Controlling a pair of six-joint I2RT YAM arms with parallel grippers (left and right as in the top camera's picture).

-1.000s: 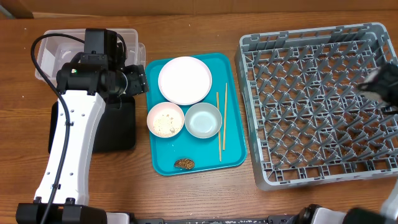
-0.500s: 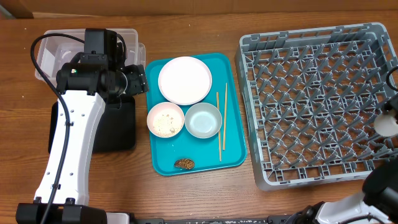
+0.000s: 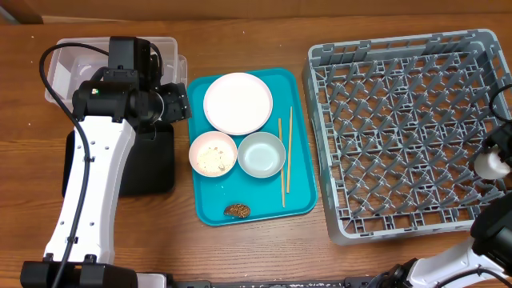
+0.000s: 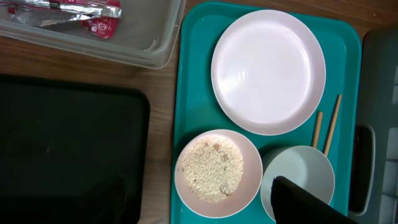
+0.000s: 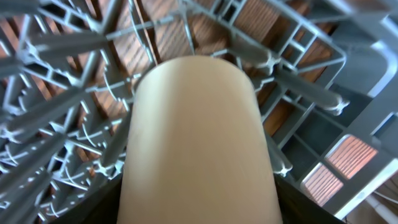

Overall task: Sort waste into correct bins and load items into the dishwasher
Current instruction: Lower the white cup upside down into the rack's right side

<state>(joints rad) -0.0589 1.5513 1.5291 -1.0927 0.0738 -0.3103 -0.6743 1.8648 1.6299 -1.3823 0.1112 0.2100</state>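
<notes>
Overhead view shows the small white cup [image 3: 487,165] at the far right edge of the large square grey plastic dish rack [image 3: 400,120], carried by the right gripper [image 3: 494,157]. In the right wrist view its smooth rounded wall fills the lower middle of the picture, with the rack's pegs blurred beneath it; it hangs over the rack and is not yet seated. The cup looks light, rigid and glossy, so probably slippery; it would likely bounce or chip if let go from a height. A squeeze across the round body seems the sound hold, and the jaws appear clamped on it that way, though the fingers themselves barely show. Whether the mouth faces up or down I cannot tell.

The left gripper [image 3: 180,102] hovers between the shallow black rectangular tray [image 3: 152,164] and the teal serving tray [image 3: 278,90]; its jaws are spread with nothing between them. Below it sit the white bowl of rice scraps [image 4: 217,173], the pale grey bowl [image 4: 298,171], the white round plate [image 4: 267,70] and the two thin wooden chopsticks [image 3: 285,160]. The red-and-white snack wrapper [image 4: 68,11] lies in the clear rectangular plastic tub [image 3: 64,60].
</notes>
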